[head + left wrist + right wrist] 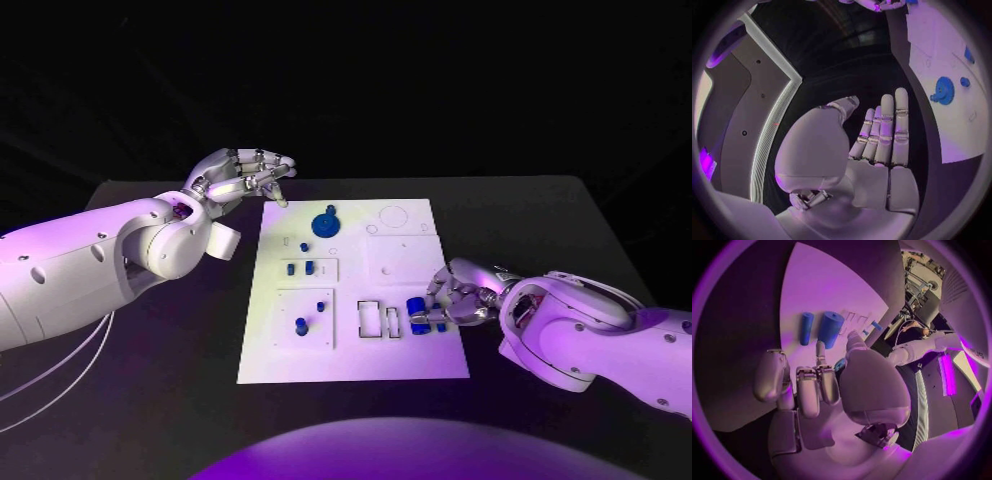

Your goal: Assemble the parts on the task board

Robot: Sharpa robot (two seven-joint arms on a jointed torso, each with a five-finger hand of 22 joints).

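The white task board (pixel 361 350) lies mid-table. On it sit a blue gear (pixel 327 224) (pixel 943 90), small blue parts (pixel 299 268) and another (pixel 302 325). Near the board's right edge lie a thin blue cylinder (pixel 807 328) and a thicker one (pixel 831 329) (pixel 418 312). My right hand (pixel 462 298) (pixel 826 385) hovers at that edge and reaches for the thicker cylinder with thumb and a finger, the other fingers curled. My left hand (pixel 245 176) (pixel 879 135) hovers above the board's far left corner, fingers apart, holding nothing.
Rectangular slots (pixel 378 319) are cut in the board just left of the cylinders. Round outlines (pixel 392 215) mark its far right corner. Black table (pixel 173 330) surrounds the board on all sides.
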